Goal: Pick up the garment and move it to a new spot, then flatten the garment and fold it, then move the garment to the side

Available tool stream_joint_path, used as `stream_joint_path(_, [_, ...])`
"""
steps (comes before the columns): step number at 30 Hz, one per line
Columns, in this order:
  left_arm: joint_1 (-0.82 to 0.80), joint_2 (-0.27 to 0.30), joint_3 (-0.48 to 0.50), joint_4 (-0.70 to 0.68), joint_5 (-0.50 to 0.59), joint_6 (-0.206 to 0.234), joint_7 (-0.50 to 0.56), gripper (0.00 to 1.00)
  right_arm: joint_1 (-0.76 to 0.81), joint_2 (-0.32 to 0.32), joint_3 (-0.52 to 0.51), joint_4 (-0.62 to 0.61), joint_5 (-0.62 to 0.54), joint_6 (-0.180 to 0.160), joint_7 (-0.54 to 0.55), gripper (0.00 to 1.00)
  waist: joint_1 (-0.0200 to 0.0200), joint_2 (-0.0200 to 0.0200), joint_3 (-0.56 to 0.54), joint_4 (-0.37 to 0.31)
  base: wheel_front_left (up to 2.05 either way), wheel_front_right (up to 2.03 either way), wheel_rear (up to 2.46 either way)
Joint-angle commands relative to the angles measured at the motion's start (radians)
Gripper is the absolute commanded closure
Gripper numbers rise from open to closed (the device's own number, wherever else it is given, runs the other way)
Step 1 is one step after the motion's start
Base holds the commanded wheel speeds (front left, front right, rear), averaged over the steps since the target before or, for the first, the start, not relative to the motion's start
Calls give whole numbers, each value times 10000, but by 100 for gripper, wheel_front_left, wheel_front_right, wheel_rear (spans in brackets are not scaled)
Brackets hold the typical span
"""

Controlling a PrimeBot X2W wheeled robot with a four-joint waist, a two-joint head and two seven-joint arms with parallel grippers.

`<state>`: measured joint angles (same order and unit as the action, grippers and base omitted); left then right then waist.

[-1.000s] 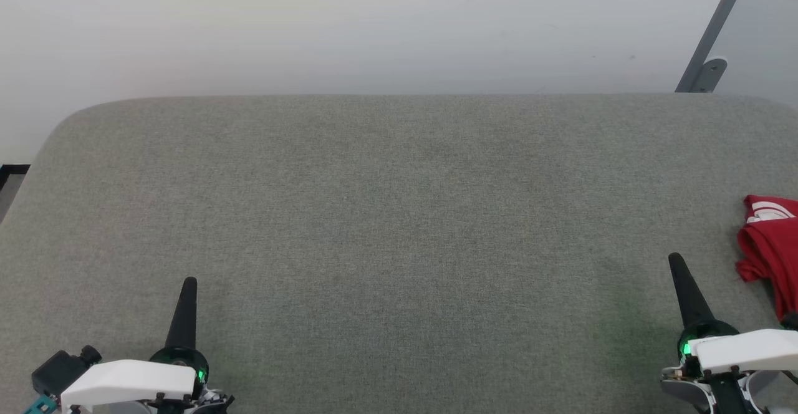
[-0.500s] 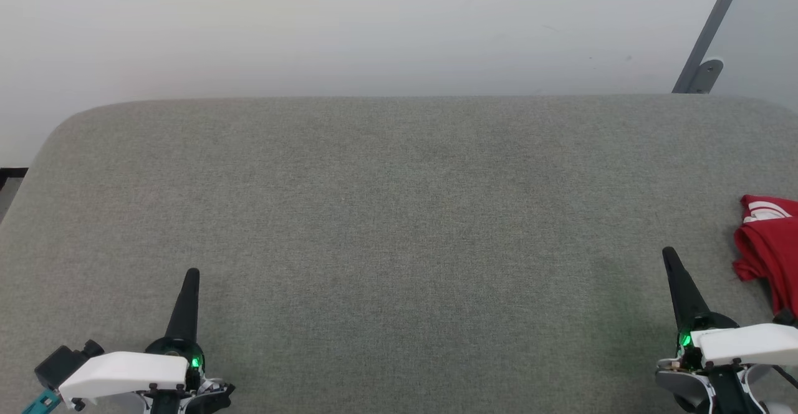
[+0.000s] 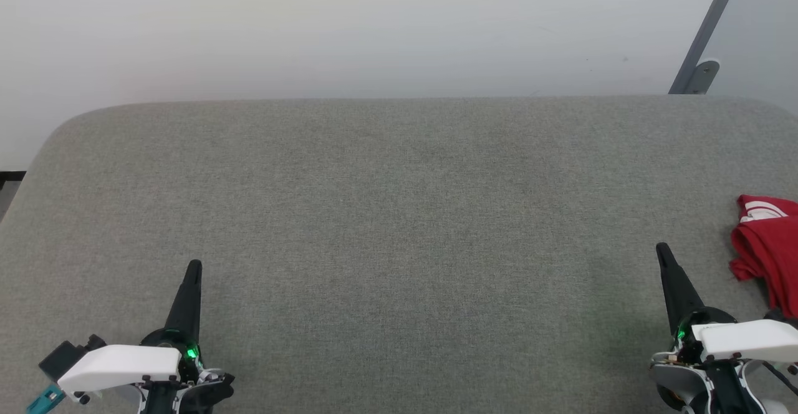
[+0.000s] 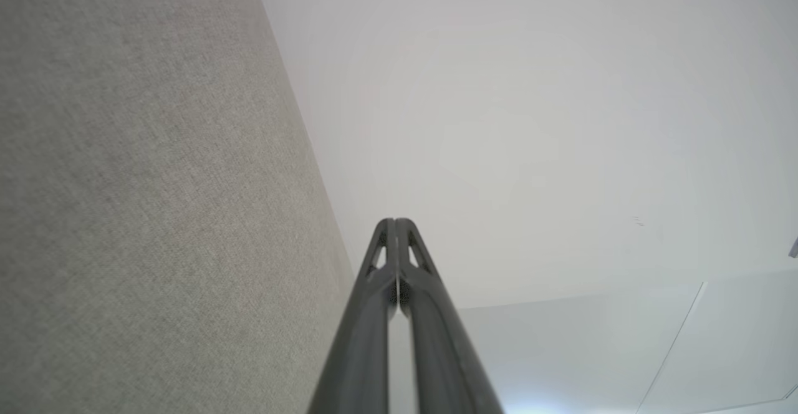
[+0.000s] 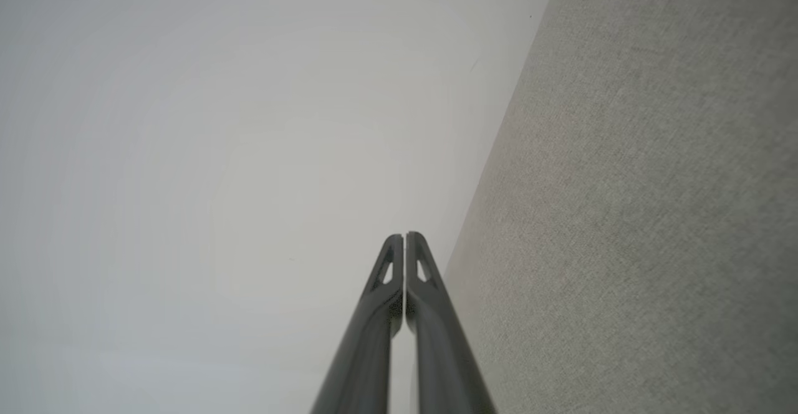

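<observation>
Both hands stand a little higher in the frame than a second ago, and the whole head view has shifted slightly with them, so the camera has moved; the garment [image 3: 768, 249] lies as it did. It sits bunched at the right edge of the frame on the grey fabric worktop [image 3: 399, 214]; red, with a white striped patch at its top, and partly cut off by the frame edge. The left hand [image 3: 194, 267] at lower left is closed on nothing, fingers pressed together; the right hand [image 3: 662, 249] at lower right is likewise closed and empty, near the garment but apart from it. A pale wall [image 3: 312, 27] runs along the top; a grey bar [image 3: 704, 33] slants at upper right.
</observation>
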<state>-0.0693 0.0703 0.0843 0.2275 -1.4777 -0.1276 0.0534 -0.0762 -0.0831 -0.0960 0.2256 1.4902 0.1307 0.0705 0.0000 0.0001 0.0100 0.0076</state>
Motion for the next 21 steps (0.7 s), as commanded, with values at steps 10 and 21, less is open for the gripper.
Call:
stream_joint_path(10, [-322,-11,67,84,-754,-50,245,100,-239,155,-70,88,671,1,212,100,0,-1,-30,-33,0,0,0])
stream_joint_path(21, [-447,-55,104,178,-1519,-54,473,100,-380,317,-136,213,1299,0,413,100,0,-1,-66,-72,0,0,0])
